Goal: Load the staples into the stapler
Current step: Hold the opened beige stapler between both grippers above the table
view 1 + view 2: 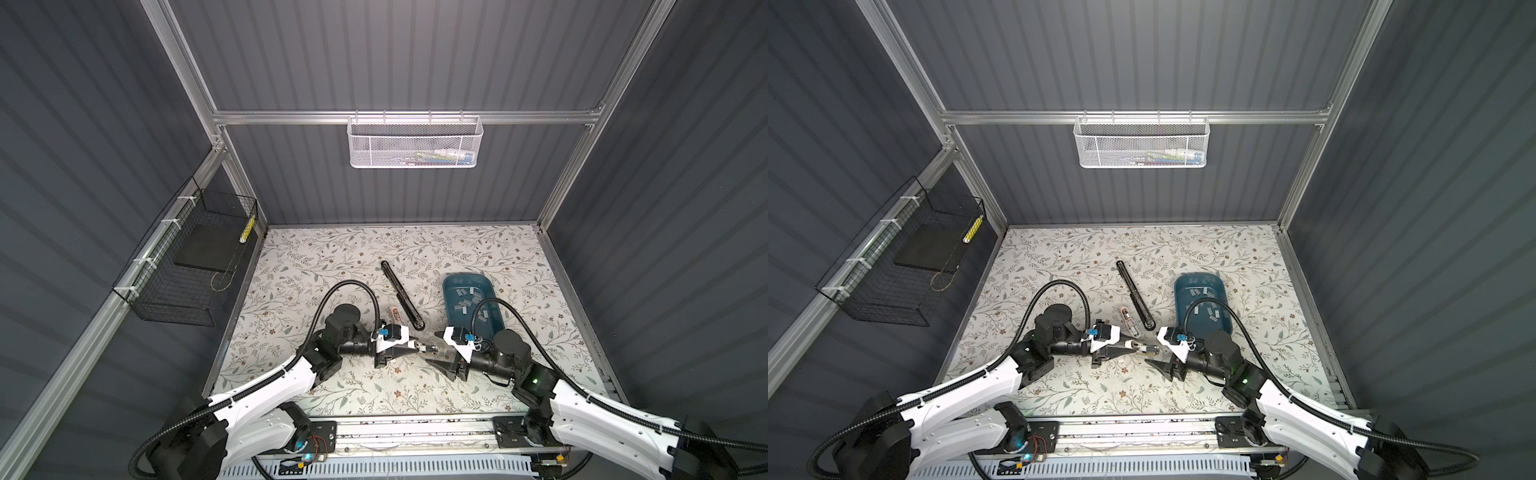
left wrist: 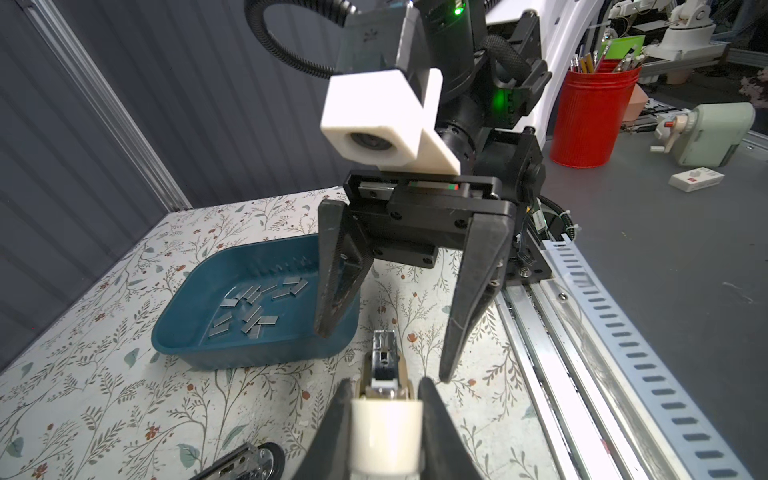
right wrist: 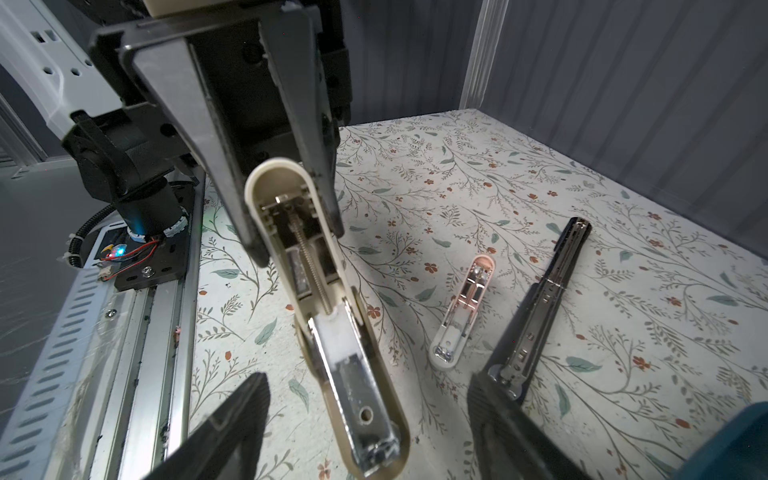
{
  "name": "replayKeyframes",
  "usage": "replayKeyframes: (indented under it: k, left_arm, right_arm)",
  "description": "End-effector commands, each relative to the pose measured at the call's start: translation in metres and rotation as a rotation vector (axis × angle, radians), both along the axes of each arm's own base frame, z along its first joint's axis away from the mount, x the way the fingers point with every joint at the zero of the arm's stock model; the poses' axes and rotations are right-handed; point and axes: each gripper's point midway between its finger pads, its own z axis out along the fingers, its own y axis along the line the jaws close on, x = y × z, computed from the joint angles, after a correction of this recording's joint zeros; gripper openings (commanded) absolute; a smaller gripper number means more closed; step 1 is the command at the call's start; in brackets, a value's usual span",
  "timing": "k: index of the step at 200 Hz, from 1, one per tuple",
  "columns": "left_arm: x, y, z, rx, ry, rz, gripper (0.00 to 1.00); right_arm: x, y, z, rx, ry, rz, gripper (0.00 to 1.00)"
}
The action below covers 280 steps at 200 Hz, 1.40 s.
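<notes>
**Opened stapler held mid-table, staples waiting in their tray**

The left gripper (image 1: 415, 347) is clamped on the rear of a cream stapler (image 1: 430, 348). Its fingers (image 3: 232, 174) press against both sides of the plastic body, and the stapler's top is swung open so the metal channel and spring show in the right wrist view. The stapler points across the middle of the flowered table (image 1: 332, 257) toward the right arm.

The right gripper (image 1: 433, 347) faces it with its jaws spread wide. One fingertip stands on each side of the stapler's front end, apart from it, and the gripper has hold of nothing.

The staples (image 2: 249, 307), a loose scatter of short silver-grey strips, lie in the bottom of a blue tray (image 2: 178, 332) on the right side of the table, just behind the right wrist in both top views.

Two more staplers lie open on the table beyond the grippers. A small pink stapler (image 3: 461, 311) lies close beside a long black stapler (image 3: 536, 307); whether they touch cannot be told
</notes>
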Motion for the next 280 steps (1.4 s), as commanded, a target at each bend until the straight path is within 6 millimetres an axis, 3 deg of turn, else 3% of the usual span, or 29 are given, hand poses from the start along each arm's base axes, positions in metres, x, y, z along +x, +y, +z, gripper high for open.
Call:
replayKeyframes:
  k: [1, 102, 169, 196, 204, 223, 244, 265, 272, 276, 280]
  left_arm:
    - [-0.006, -0.003, 0.013, -0.02, -0.022, -0.056, 0.0]
    - [-0.006, -0.005, 0.01, -0.005, -0.006, -0.068, 0.0]
    - [-0.006, -0.005, 0.012, -0.008, -0.007, -0.069, 0.0]
    - [-0.005, -0.005, 0.014, -0.01, -0.005, -0.059, 0.0]
    - [-0.003, -0.005, 0.014, -0.013, -0.002, -0.042, 0.08]
    - [0.009, -0.003, 0.015, -0.033, 0.004, 0.041, 0.37]
    - [0.024, 0.001, 0.016, -0.05, 0.001, 0.152, 0.47]
    - [0.041, 0.006, 0.015, -0.054, 0.012, 0.264, 0.63]
    - [0.046, 0.008, 0.014, -0.053, 0.017, 0.3, 0.8]
    - [0.048, 0.009, 0.014, -0.054, 0.015, 0.318, 0.97]
    - [0.051, 0.01, 0.014, -0.054, 0.017, 0.332, 1.0]
  right_arm:
    - [-0.003, 0.009, 0.013, 0.021, -0.016, 0.043, 0.75]
    - [-0.002, 0.027, 0.012, 0.002, -0.014, 0.098, 0.55]
    - [0.002, 0.032, 0.008, -0.023, 0.001, 0.093, 0.5]
    - [0.001, 0.032, 0.008, -0.025, -0.001, 0.096, 0.39]
    - [0.002, 0.032, 0.009, -0.024, -0.004, 0.092, 0.37]
    - [0.005, 0.032, 0.01, -0.025, -0.007, 0.076, 0.34]
    - [0.008, 0.031, 0.009, -0.035, -0.004, 0.057, 0.29]
    - [0.012, 0.032, 0.009, -0.044, 0.011, 0.034, 0.25]
    - [0.019, 0.03, 0.008, -0.054, 0.011, -0.008, 0.24]
    - [0.02, 0.03, 0.008, -0.057, 0.014, -0.013, 0.23]
    - [0.021, 0.029, 0.007, -0.06, 0.017, -0.02, 0.21]
